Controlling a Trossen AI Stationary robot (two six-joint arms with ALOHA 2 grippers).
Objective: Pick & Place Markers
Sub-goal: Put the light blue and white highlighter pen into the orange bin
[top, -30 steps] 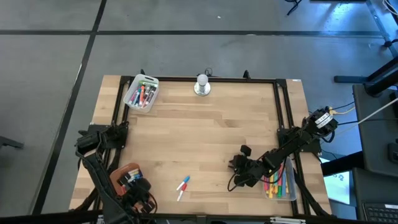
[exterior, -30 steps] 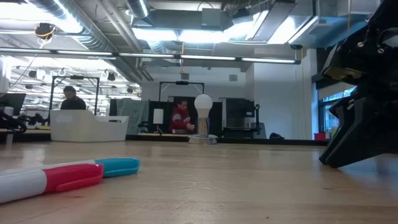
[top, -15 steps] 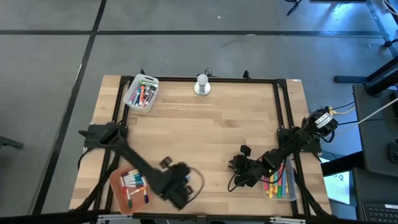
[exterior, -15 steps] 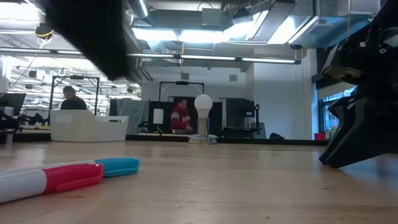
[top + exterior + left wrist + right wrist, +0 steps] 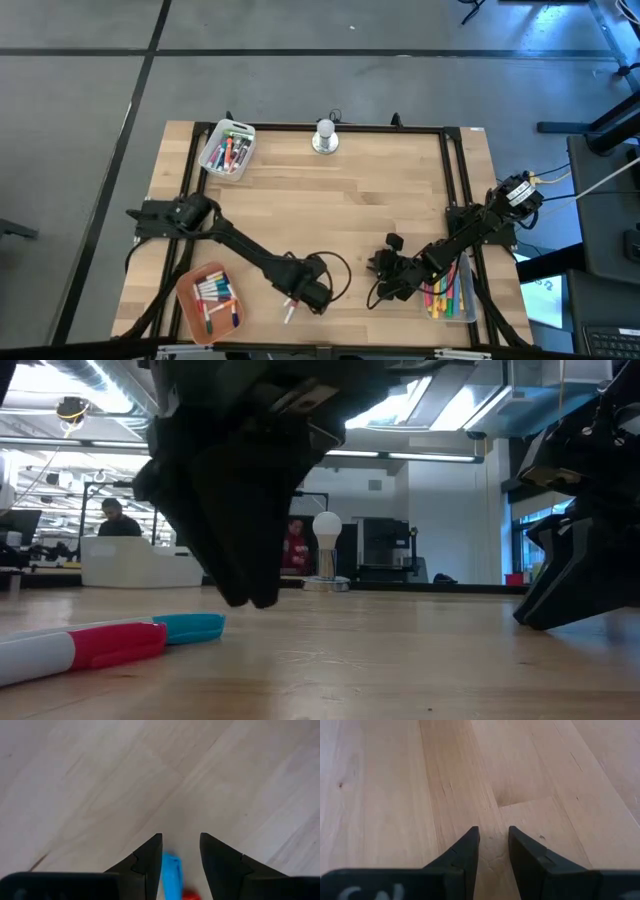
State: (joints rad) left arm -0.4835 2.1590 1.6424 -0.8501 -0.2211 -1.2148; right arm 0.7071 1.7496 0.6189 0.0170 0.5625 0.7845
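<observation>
- My left gripper (image 5: pixel 181 851) shows black fingers, and between them I see a bright blue marker cap (image 5: pixel 172 875) with a dab of red marker cap (image 5: pixel 190 895) just beside it.
- From table level, that blue-capped marker (image 5: pixel 188 626) lies beside a red-capped marker (image 5: pixel 75 649) with a white barrel.
- The table (image 5: pixel 330 200) under my grippers is pale wood with a light grain, framed in black.
- By my left arm's base, the orange tray (image 5: pixel 188 297) holds white markers with mixed caps.
- Just beside my black right gripper (image 5: pixel 378 290), the clear tray (image 5: pixel 468 305) holds red, orange, yellow and green markers.
</observation>
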